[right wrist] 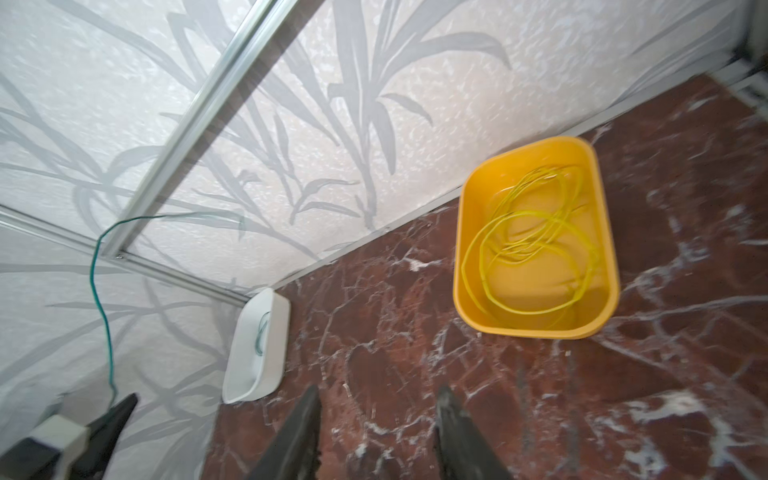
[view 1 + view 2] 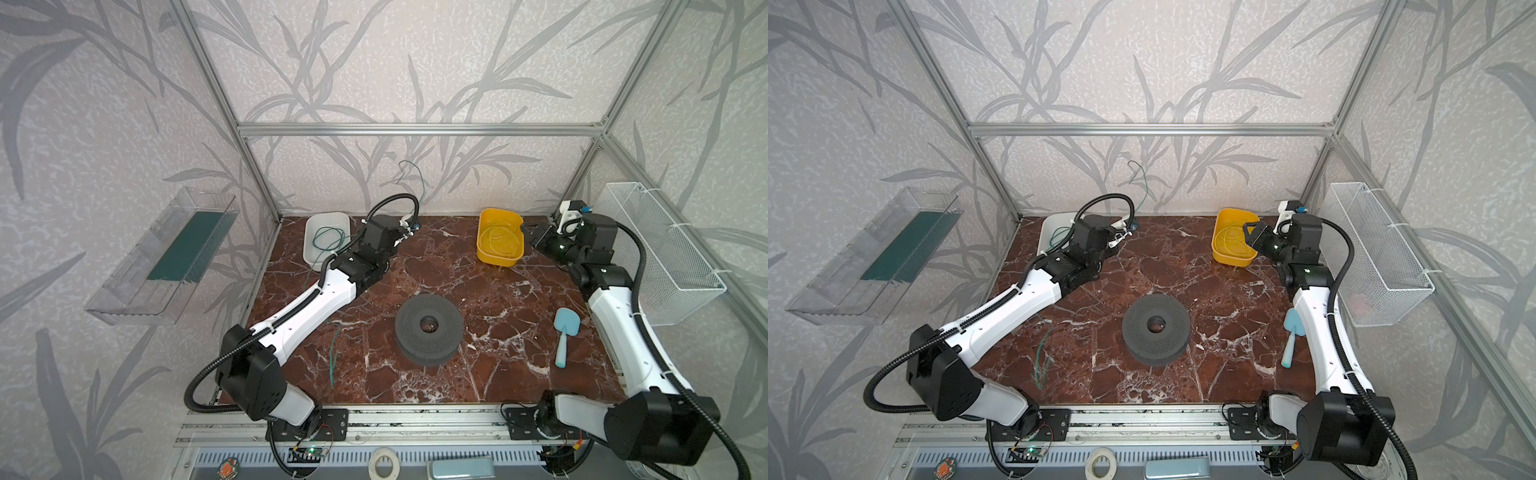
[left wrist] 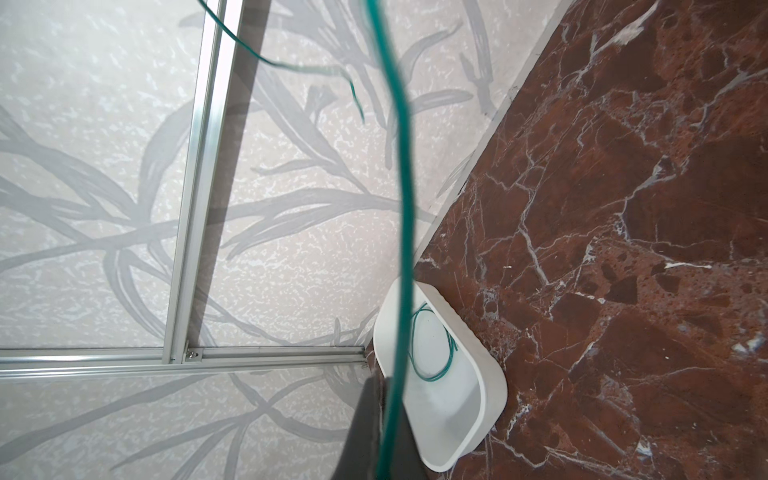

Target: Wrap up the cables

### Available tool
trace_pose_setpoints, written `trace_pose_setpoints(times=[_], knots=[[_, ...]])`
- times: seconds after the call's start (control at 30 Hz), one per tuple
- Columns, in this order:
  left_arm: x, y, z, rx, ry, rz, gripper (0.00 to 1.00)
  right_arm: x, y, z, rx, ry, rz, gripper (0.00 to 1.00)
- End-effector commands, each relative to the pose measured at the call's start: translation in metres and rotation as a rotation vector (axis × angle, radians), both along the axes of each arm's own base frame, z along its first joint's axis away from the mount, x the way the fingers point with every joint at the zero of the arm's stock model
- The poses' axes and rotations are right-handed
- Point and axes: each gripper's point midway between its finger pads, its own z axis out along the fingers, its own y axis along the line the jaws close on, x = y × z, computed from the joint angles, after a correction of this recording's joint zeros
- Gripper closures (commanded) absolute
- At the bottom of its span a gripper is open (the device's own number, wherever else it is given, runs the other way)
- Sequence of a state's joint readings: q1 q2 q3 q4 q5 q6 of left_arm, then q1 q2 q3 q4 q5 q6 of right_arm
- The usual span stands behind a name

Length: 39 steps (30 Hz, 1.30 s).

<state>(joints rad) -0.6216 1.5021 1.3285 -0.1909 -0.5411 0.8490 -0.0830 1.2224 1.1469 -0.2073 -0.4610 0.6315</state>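
So, the left tool [image 3: 384, 399] is seen pressed together on a thin green cable [image 3: 401, 187], up above the back of the desk [image 2: 490, 365] and just beside the white tray [image 3: 490, 386]. The held strand is stretched up in front of the wallpaper [image 2: 374, 62] and curled over at its free end. The fingers are cut off at the frame edge in the left wrist view and mostly buried behind the wrist in both top views, so the exact pinch point can't be made out cleanly.

A loose green loop [image 2: 328, 243] can be seen in the white tray, with one strand draped over the rim. Another green length [image 2: 332, 361] is laid out on the desk near the front left. Whether it's joined to that draped strand can't be told, since the gap is covered by the left arm [image 2: 316, 303].

The right tool [image 1: 379, 392] is held spread, with nothing between the fingers, just beside the yellow tray [image 1: 528, 328] at the back right. A coil of yellow wire [image 1: 532, 311] is piled inside that tray.

A dark grey spool [image 2: 446, 332] is set mid-desk, well apart from both tools. The right wrist view is smeared a bit, so fine detail there is lost.
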Motion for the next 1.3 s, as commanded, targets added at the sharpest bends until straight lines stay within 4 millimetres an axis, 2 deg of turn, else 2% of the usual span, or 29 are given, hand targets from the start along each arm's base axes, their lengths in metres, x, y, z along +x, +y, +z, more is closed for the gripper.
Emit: trace_pose_setpoints(times=[0.0, 0.2, 0.4, 0.5, 0.63, 0.77, 0.9, 0.93, 1.0, 1.07, 1.1, 1.2, 1.23, 1.27], knots=[[0.000, -0.017, 0.008, -0.058, -0.030, -0.017, 1.00, -0.013, 0.021, 0.028, 0.116, -0.055, 0.089, 0.47], [-0.001, -0.041, 0.006, -0.019, -0.052, -0.084, 1.00, -0.024, 0.051, 0.064, 0.218, -0.144, 0.167, 0.34], [-0.008, -0.055, -0.001, 0.078, -0.087, -0.132, 1.00, -0.015, 0.068, 0.086, 0.413, -0.176, 0.224, 0.18], [-0.009, -0.056, -0.002, 0.133, -0.104, -0.134, 1.00, -0.009, 0.085, 0.096, 0.465, -0.193, 0.286, 0.16], [-0.010, -0.056, -0.001, 0.183, -0.110, -0.137, 1.00, -0.005, 0.107, 0.110, 0.447, -0.222, 0.347, 0.15], [-0.013, -0.056, 0.001, 0.237, -0.127, -0.153, 1.00, 0.009, 0.120, 0.107, 0.471, -0.179, 0.340, 0.15], [-0.016, -0.060, -0.007, 0.300, -0.115, -0.167, 1.00, 0.026, 0.137, 0.110, 0.492, -0.167, 0.375, 0.15], [-0.017, -0.061, -0.009, 0.312, -0.113, -0.172, 1.00, 0.030, 0.140, 0.111, 0.491, -0.166, 0.382, 0.16], [-0.019, -0.064, -0.011, 0.326, -0.113, -0.181, 1.00, 0.037, 0.143, 0.114, 0.492, -0.165, 0.387, 0.25], [-0.020, -0.065, -0.011, 0.324, -0.117, -0.180, 1.00, 0.040, 0.144, 0.117, 0.486, -0.171, 0.388, 0.42], [-0.021, -0.064, -0.011, 0.323, -0.116, -0.180, 1.00, 0.041, 0.143, 0.116, 0.480, -0.165, 0.378, 0.47], [-0.022, -0.062, -0.010, 0.327, -0.125, -0.179, 1.00, 0.042, 0.142, 0.113, 0.448, -0.157, 0.368, 0.48], [-0.023, -0.062, -0.010, 0.327, -0.125, -0.178, 1.00, 0.042, 0.142, 0.112, 0.438, -0.156, 0.366, 0.54], [-0.023, -0.061, -0.009, 0.324, -0.130, -0.176, 1.00, 0.041, 0.141, 0.110, 0.428, -0.154, 0.361, 0.64]])
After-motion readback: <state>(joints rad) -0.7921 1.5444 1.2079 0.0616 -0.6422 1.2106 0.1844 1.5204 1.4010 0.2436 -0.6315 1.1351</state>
